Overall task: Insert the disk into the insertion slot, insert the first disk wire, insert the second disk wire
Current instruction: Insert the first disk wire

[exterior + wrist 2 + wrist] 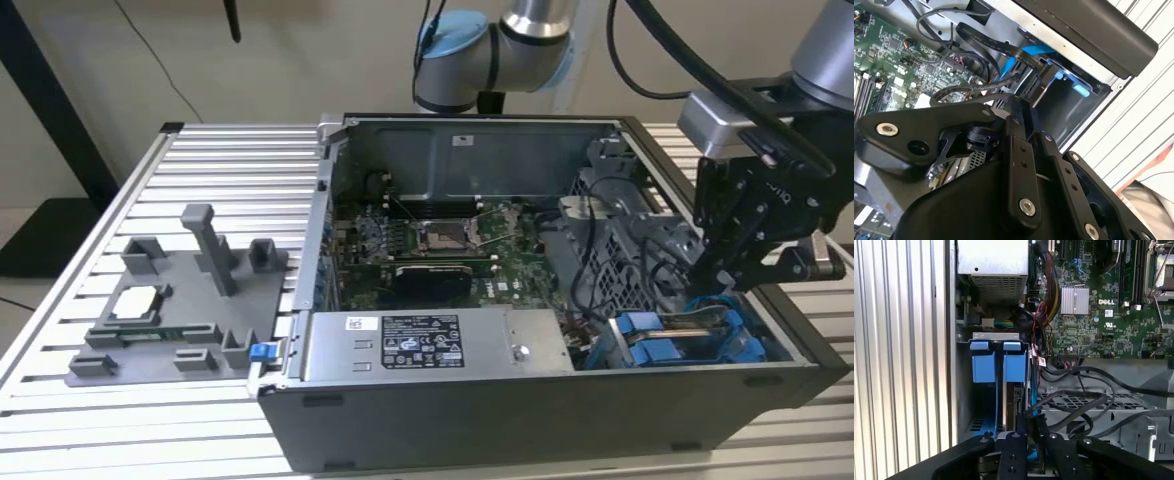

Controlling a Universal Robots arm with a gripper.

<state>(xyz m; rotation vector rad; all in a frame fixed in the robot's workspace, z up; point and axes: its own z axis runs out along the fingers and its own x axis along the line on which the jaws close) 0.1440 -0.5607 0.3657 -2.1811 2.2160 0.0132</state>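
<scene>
The disk (1017, 401) stands edge-on in the insertion slot (965, 390), a grey bay at the case corner, with blue carrier tabs (999, 365) at its end. In the exterior view the slot (781, 335) lies at the case's near corner on the exterior view's right. My gripper (714, 295) reaches down into it, right over the disk (697, 318). The fingers (1013, 450) are close together and look shut on a black disk wire (1064, 407) at the disk's edge. In the second wrist view a flat black wire (985, 41) runs to a connector (1043, 65) beside the blue frame.
The open computer case rests on a slatted metal table (227, 170). A grey labelled power-supply box (414, 345) sits beside the slot, and a perforated cage (627, 240) with loose black cables borders it. The motherboard (427, 240) fills the case floor. A grey fixture (174, 300) stands outside.
</scene>
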